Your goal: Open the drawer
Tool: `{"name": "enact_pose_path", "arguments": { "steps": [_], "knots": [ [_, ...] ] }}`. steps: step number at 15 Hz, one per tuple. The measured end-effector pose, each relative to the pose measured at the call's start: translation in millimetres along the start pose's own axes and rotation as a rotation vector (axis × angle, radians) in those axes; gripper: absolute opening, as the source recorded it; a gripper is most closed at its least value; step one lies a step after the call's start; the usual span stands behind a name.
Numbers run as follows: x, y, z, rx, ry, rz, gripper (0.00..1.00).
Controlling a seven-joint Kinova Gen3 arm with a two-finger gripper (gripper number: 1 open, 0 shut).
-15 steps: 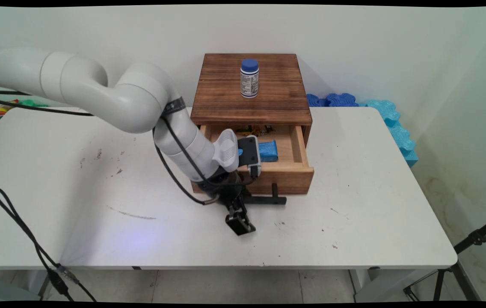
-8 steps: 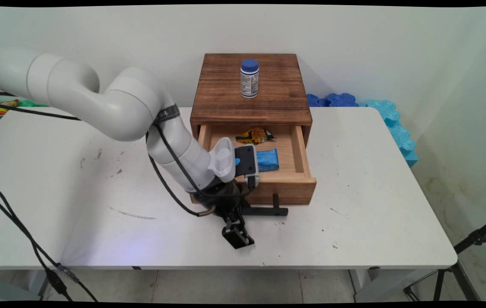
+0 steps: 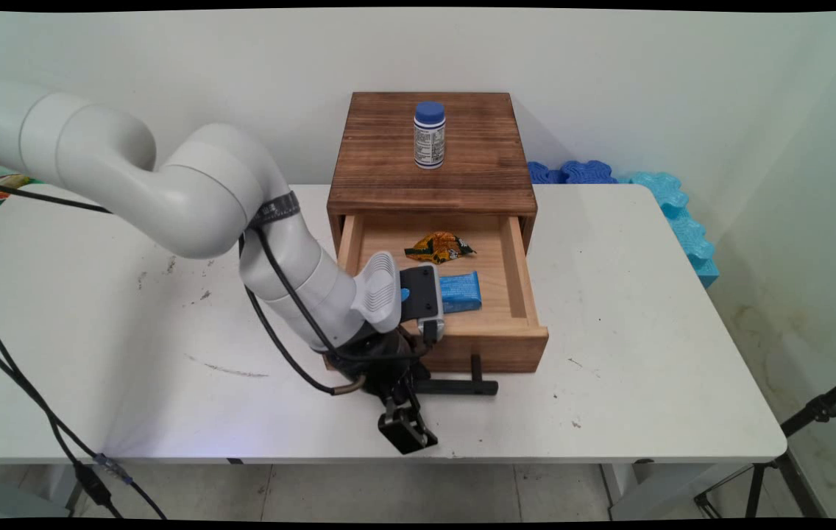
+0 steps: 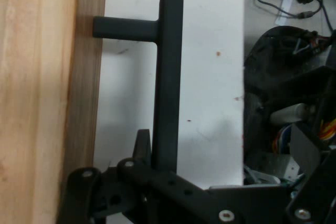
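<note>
Hand view, end effector [image 4: 157, 174] gripping handle [image 4: 168, 77], bar vertical

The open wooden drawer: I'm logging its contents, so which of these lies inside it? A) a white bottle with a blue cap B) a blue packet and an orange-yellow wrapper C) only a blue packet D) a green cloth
B: the light wooden drawer holds a crumpled orange-yellow wrapper and a blue packet, while the blue-capped white bottle stands on the dark wooden box's top.
</note>
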Motion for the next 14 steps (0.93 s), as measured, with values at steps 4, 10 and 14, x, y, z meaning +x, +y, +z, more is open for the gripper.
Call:
{"name": "enact_pose_path", "arguments": {
  "steps": [4,10,14],
  "knots": [
    [-1,13,-2,-0.016,0.004,-0.006,1.00],
    [-3,29,-3,-0.037,0.009,-0.003,1.00],
    [-3,38,-3,-0.049,0.014,0.002,1.00]
  ]
}}
